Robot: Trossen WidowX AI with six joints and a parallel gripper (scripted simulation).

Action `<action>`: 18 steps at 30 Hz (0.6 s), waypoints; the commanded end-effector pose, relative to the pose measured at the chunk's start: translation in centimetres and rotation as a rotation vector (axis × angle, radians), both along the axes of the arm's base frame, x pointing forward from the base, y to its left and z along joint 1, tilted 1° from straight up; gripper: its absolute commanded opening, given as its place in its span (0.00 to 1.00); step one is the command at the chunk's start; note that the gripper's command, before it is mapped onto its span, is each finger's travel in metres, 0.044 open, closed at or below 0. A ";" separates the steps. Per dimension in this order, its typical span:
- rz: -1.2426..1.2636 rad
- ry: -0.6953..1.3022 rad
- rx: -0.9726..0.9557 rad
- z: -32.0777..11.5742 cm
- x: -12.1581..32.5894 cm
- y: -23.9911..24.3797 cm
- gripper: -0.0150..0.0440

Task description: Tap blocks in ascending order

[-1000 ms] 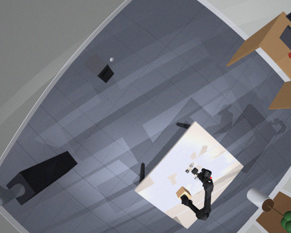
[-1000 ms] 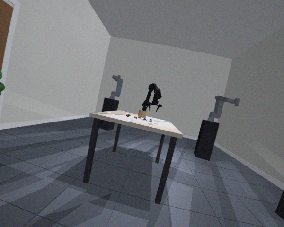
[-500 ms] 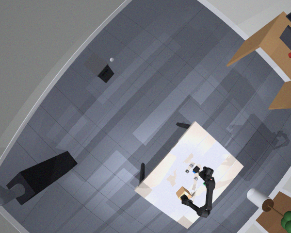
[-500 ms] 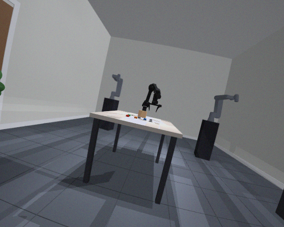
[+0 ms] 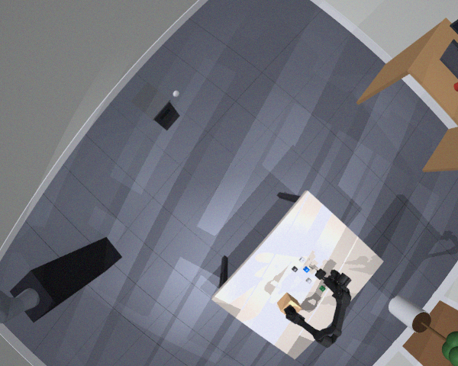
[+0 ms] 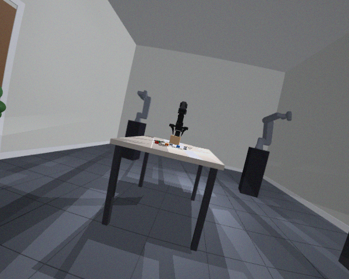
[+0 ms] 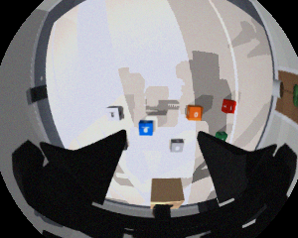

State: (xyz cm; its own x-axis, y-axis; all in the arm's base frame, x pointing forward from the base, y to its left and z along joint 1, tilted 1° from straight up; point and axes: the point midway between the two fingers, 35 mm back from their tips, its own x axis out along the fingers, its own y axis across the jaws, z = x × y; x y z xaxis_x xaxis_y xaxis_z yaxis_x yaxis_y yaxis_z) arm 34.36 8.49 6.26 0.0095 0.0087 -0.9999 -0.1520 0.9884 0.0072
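Claw (image 5: 313,267) (image 6: 178,135) (image 7: 163,134), spread wide, nothing held; hovering above blocks. Risk: low sideways travel with splayed tips, nudging blue block (image 5: 306,269) (image 6: 178,146) (image 7: 146,128) out of turn.

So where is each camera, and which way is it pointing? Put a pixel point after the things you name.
Top: high overhead, looking down on the table (image 5: 260,315) (image 6: 168,151); the whole black arm (image 5: 340,311) (image 6: 180,120) shows.
Exterior: off to one side, looking across the room at the table, arm rising behind the wooden block (image 5: 288,302) (image 6: 174,139) (image 7: 167,191).
Wrist: on the arm, looking past its open tool (image 7: 162,133) at the blocks; only the tool shows.
Top and exterior share the arm; all three share the blue block (image 5: 306,269) (image 6: 178,146) (image 7: 146,128).
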 end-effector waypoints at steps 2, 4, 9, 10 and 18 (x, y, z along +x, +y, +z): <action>0.012 -0.009 -0.011 0.3 -0.4 -7.1 0.93; 0.017 -0.007 -0.015 0.3 -0.6 -8.1 0.93; 0.017 -0.007 -0.015 0.3 -0.6 -8.1 0.93; 0.017 -0.007 -0.015 0.3 -0.6 -8.1 0.93; 0.017 -0.007 -0.015 0.3 -0.6 -8.1 0.93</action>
State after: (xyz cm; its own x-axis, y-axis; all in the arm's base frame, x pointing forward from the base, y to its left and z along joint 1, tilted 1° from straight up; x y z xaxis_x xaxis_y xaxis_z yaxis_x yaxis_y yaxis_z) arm 33.75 0.44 6.39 0.0083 -0.0037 -1.0000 -0.1656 0.9862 -0.0050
